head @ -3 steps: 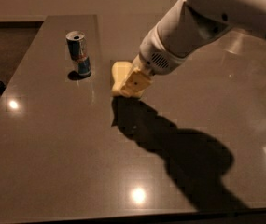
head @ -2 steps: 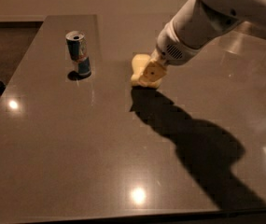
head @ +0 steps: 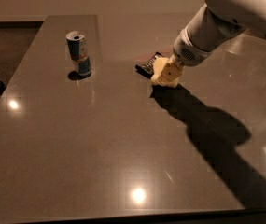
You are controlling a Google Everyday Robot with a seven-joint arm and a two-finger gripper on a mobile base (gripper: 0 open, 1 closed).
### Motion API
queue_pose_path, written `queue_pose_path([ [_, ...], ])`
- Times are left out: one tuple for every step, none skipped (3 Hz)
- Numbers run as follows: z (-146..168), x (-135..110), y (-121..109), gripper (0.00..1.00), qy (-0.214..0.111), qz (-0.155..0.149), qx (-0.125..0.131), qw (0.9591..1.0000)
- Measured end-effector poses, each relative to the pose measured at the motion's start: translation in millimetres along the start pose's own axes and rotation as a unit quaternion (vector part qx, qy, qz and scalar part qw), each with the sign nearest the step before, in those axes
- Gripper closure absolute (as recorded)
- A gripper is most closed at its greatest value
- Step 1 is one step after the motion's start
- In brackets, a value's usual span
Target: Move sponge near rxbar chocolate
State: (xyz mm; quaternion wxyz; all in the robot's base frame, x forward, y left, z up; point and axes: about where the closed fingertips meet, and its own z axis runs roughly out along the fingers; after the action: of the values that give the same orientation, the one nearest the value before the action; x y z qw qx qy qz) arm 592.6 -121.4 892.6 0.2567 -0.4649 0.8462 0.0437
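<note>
The pale yellow sponge (head: 159, 67) is in my gripper (head: 168, 78), just above the table at centre right. The gripper's cream-yellow fingers (head: 171, 72) are opening around it and hide part of it. The rxbar chocolate (head: 147, 63), a small black bar, lies flat on the table directly left of the sponge and partly behind it. Sponge and bar look to be touching or nearly so. My white arm (head: 216, 27) reaches in from the upper right.
A blue and silver drink can (head: 79, 53) stands upright at the left of the dark grey table (head: 100, 139). The arm's shadow falls across the table's right side. The table's left edge drops to a dark floor (head: 2, 55).
My gripper has carried the sponge to the right, away from the can, and it is now beside the black bar, which has come into view.
</note>
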Motion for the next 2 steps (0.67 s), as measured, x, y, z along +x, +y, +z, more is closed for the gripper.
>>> queue_pose_path([
  [16.0, 2.0, -10.5, 0.28, -0.015, 0.011, -0.002, 0.9998],
  [21.3, 1.3, -10.9, 0.05, -0.035, 0.016, -0.011, 0.9992],
])
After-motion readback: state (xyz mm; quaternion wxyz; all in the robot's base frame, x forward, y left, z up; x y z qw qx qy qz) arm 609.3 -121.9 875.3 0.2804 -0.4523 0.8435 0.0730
